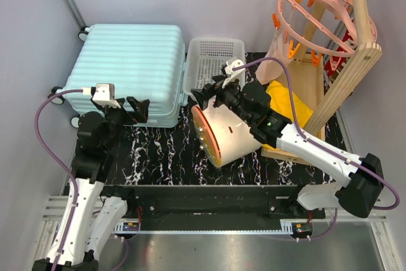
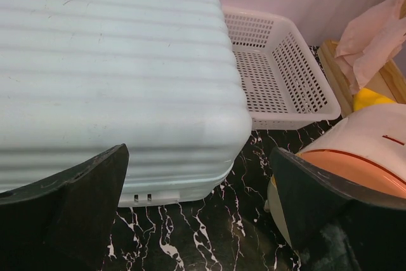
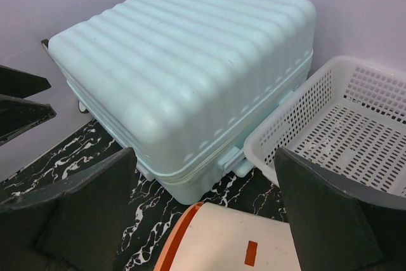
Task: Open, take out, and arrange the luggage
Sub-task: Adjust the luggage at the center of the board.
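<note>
Top external view shows closed luggage, left claw and right claw both spread wide

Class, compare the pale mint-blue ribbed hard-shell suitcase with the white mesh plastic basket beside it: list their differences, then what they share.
The pale mint-blue ribbed hard-shell suitcase is solid-walled; the white mesh plastic basket is perforated. The suitcase is shut; the basket is open-topped, nothing visible inside. The suitcase is clearly larger than the basket. Both are boxy and sit side by side on the black marbled tabletop.
</note>
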You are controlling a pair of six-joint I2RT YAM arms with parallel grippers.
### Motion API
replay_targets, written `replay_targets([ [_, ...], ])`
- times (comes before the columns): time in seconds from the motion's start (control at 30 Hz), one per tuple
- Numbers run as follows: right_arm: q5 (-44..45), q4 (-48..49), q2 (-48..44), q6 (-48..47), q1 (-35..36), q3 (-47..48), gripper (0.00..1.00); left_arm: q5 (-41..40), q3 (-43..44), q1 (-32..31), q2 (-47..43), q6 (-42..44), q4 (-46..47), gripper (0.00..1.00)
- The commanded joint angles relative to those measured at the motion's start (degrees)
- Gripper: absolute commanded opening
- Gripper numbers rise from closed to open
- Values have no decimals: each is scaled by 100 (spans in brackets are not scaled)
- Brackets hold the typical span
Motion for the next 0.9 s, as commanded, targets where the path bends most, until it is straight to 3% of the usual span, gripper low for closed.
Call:
replay_targets([
  [0.0,-125,314,-100,-65,-22,11,100,-196,231,45,68,-133,136,99],
  [0.57,-37,104,-153,119,-13,54,100,85,-225,63,-284,130,611,99],
  [0.87,200,-521,-109,182,-22,248,100,-732,-287,36,252,123,180,97],
])
